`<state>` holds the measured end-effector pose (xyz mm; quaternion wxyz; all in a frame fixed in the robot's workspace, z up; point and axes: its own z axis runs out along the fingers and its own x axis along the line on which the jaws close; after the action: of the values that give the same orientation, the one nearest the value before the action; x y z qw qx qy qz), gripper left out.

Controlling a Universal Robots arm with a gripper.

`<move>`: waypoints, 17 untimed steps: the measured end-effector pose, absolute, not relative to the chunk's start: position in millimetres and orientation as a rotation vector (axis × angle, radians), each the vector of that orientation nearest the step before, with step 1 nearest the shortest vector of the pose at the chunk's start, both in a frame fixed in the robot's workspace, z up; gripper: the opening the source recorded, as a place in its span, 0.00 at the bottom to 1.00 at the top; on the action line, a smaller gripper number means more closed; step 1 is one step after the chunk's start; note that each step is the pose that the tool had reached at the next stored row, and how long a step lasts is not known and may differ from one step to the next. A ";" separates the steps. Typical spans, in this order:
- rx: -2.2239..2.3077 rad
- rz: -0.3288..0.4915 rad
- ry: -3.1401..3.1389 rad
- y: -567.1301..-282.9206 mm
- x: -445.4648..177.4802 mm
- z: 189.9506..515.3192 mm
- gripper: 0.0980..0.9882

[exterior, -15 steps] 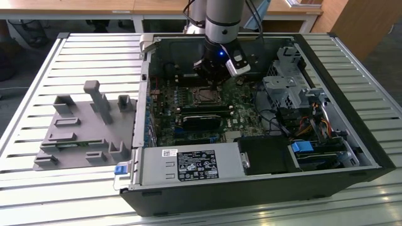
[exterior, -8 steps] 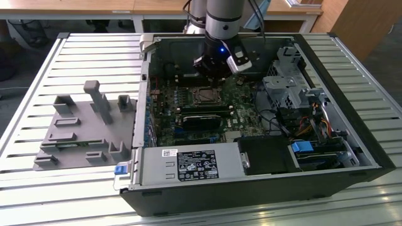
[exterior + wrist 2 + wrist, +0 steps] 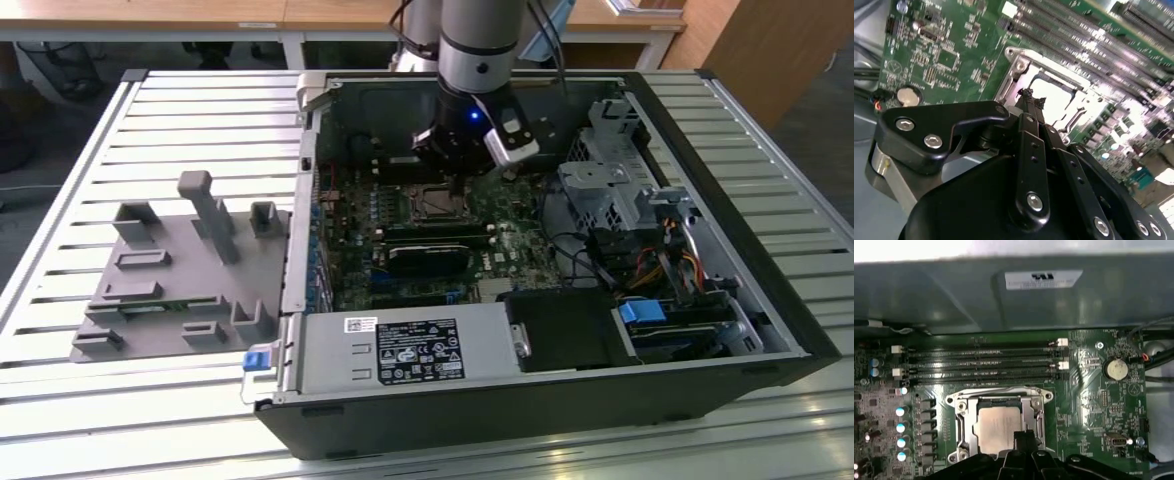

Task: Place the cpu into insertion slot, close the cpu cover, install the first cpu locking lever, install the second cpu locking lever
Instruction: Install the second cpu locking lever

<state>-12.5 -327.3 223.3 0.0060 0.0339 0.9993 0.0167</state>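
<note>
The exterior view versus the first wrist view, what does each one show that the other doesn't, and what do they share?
Exterior view alone: the whole open computer case, its power supply, the grey fixture tray and the slatted table. First wrist view alone: the round coin battery and the cpu seated under the closed cpu cover. Both: the green motherboard, the insertion slot and the gripper above it.
</note>
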 end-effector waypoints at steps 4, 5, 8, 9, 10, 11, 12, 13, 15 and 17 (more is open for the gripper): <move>0.105 0.054 3.127 -333.7 -12.5 223.1 0.01; 0.105 0.055 3.127 -335.6 -12.5 223.1 0.01; 0.105 0.059 3.127 -339.2 -12.5 222.6 0.01; 0.105 0.062 3.127 -340.8 -12.5 222.5 0.01; 0.105 0.065 3.127 -342.0 -12.5 222.4 0.01; 0.105 0.066 3.127 -343.0 -12.5 222.4 0.01; 0.105 0.066 3.127 -344.0 -12.5 222.3 0.01; 0.105 0.066 3.127 -345.1 -12.5 222.3 0.01; 0.105 0.066 3.127 -347.8 -12.5 222.3 0.01; 0.105 0.067 3.127 -350.4 -12.5 222.3 0.01</move>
<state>-12.5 -350.4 222.3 0.0059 0.0335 0.9992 0.0214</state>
